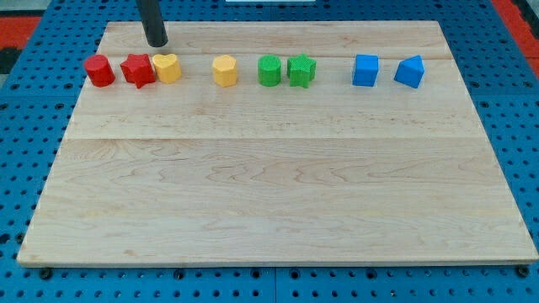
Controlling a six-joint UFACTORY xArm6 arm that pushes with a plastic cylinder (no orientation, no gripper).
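Observation:
My tip rests near the view's top left on the wooden board, just above the yellow heart block and the red star block, apart from both. The red star and yellow heart touch each other. A red cylinder block sits left of the star. Further right in the same row stand a yellow hexagonal block, a green cylinder block and a green star block close together, then a blue cube block and a blue triangular block.
The board lies on a blue perforated table. A red area shows at the view's top left corner and top right corner.

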